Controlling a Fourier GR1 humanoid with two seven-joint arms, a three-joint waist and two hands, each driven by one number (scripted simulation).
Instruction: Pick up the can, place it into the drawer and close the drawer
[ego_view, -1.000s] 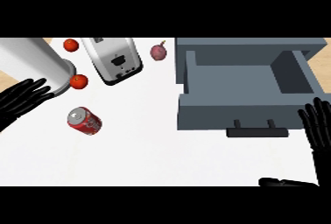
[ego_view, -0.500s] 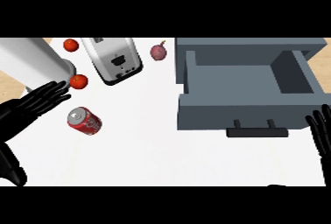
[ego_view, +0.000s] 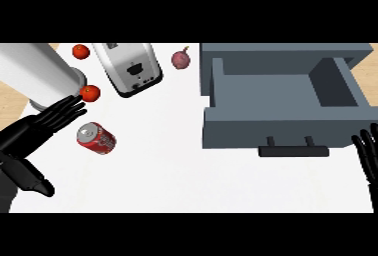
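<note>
A red can (ego_view: 97, 139) stands upright on the white counter at the left. My left hand (ego_view: 38, 129) is just left of it, fingers straight and pointing up and right toward a tomato, thumb hanging down, not touching it. The grey drawer (ego_view: 284, 125) stands pulled open at the right, its inside bare, with a dark handle (ego_view: 293, 150) on its front. My right hand (ego_view: 367, 156) shows at the right edge beside the drawer front, fingers straight and pointing up.
A silver toaster (ego_view: 130, 68) stands at the back left. A large grey cylinder (ego_view: 37, 75) lies at the far left. Two red tomatoes (ego_view: 90, 93) and a purple onion (ego_view: 181, 59) sit near the toaster.
My left hand has moved in from the left edge to beside the can. My right hand has drifted down and right, toward the edge of view.
</note>
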